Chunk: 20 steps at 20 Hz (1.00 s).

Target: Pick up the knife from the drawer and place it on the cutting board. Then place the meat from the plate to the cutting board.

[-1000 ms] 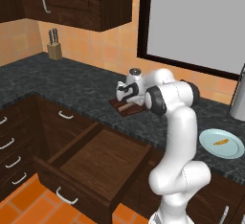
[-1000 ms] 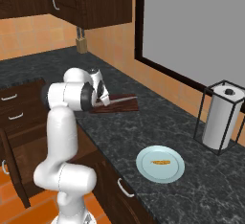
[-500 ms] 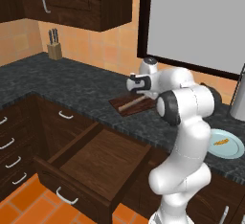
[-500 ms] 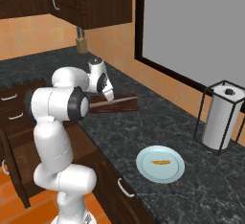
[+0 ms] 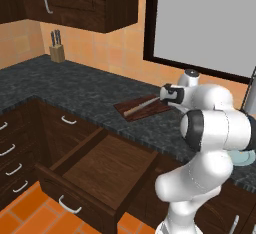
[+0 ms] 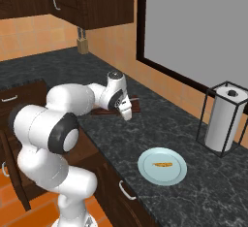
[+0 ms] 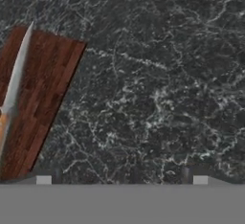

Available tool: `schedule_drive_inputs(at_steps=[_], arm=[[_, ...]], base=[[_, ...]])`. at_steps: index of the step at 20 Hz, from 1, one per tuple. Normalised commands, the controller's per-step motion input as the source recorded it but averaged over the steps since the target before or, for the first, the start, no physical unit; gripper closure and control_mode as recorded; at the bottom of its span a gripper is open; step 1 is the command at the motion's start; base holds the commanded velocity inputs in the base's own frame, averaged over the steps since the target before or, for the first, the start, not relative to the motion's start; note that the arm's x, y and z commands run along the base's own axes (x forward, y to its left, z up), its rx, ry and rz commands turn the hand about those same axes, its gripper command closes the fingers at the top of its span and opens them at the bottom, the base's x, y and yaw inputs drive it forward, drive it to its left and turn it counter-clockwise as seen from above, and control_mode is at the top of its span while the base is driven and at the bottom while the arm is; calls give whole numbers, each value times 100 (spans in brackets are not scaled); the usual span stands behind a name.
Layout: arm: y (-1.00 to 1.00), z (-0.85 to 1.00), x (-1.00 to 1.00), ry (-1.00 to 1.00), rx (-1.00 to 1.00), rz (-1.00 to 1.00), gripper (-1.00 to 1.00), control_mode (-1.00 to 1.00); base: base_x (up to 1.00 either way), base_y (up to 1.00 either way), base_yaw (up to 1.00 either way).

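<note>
- You had the knife (image 5: 141,107) lying flat on the cutting board (image 5: 145,107), grey blade twd the wall side, pale brownish handle twd the bench front; slim, shorter than the board.
- In the hand view the blade (image 7: 16,72) ran lengthwise along the board (image 7: 45,96), pointed tip near its far edge, handle cut off at the frame edge.
- Board was thin, dark reddish-brown wood w/ visible grain, flat on the black speckled bench (image 5: 90,95).
- Your claw (image 6: 127,114) hung over bare bench just beside the board, holding nothing; fingertips (image 7: 44,180) set wide apart, so open.
- Meat (image 6: 162,164), small orange-yellow strip, sat mid plate (image 6: 150,170); plate pale blue-white, on the bench well apart from the board.
- Drawer (image 5: 107,165) stood pulled out below the bench, plain wood bottom, silver handle (image 5: 69,206) on its front.
</note>
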Motion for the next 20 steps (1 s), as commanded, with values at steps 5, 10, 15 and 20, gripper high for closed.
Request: schedule_drive_inputs(at_steps=[5,10,15,20], arm=[[-100,-2,-68,19,7,-15,-100,-100],[-88,-8,-54,19,5,-19,-100,-100],[-59,-61,-56,14,0,-15,-100,-100],[-51,-58,-70,17,0,-13,-100,-100]], base=[[0,0,0],[0,0,0],[0,0,0],[0,0,0]])
